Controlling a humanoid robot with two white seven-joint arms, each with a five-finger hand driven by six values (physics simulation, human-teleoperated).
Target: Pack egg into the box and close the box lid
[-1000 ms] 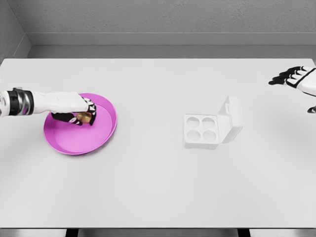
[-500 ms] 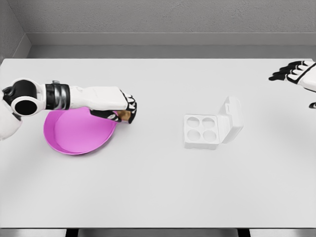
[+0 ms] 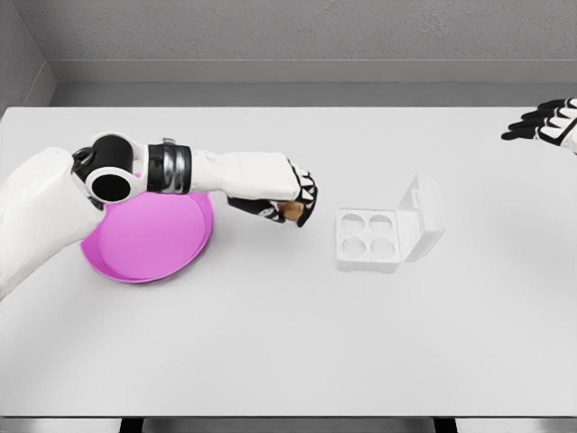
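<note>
On the table (image 3: 270,343), the plate (image 3: 135,248) lay left of the left hand (image 3: 287,200), which gripped the egg (image 3: 291,211), the open box (image 3: 383,236) lying to its right.

A bare simulated test space: a plain white table (image 3: 288,343) against a grey textured wall (image 3: 306,32), with no furnishings around.

one egg (image 3: 290,211), one box (image 3: 389,235), one pink plate (image 3: 149,262), two robot hands (image 3: 287,200)

Magenta-pink plate (image 3: 135,262), white box (image 3: 383,236), tan-brown egg (image 3: 290,211), white hands with black-and-white fingers (image 3: 305,200), pale grey table (image 3: 288,343).
</note>
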